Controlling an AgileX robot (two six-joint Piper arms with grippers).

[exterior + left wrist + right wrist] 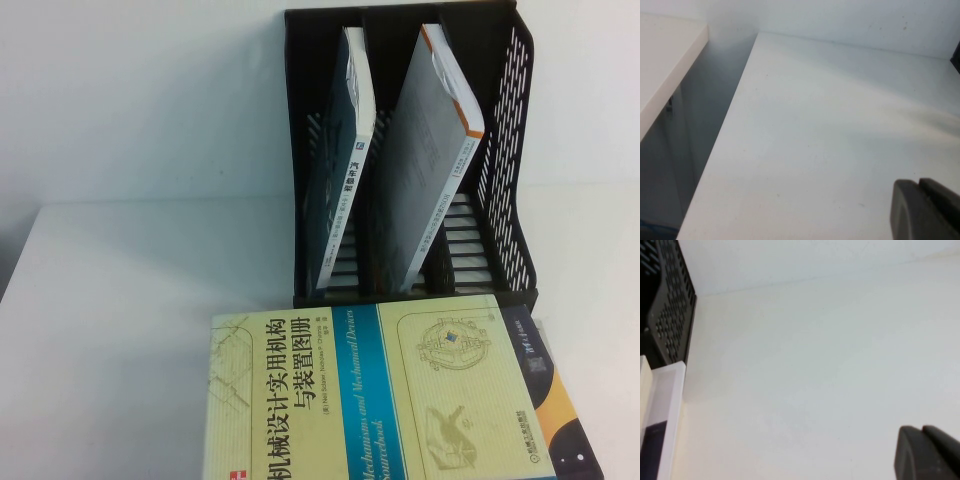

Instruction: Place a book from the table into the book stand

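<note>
The black book stand (505, 170) stands at the back of the white table (120, 280). The book (435, 150), grey back outward with an orange edge, leans upright in the stand's middle slot. A teal-covered book (340, 170) leans in the left slot. Neither gripper shows in the high view. My left gripper (919, 184) hangs over bare table (815, 125), its fingers together and empty. My right gripper (921, 430) hangs over bare table (815, 365) to the right of the stand (670, 310), fingers together and empty.
A pale-yellow book with a blue band (350, 390) lies flat in front of the stand, on top of a dark blue and orange book (570, 420). The stack's edge shows in the right wrist view (662, 410). The table's left edge drops to a gap (705, 115).
</note>
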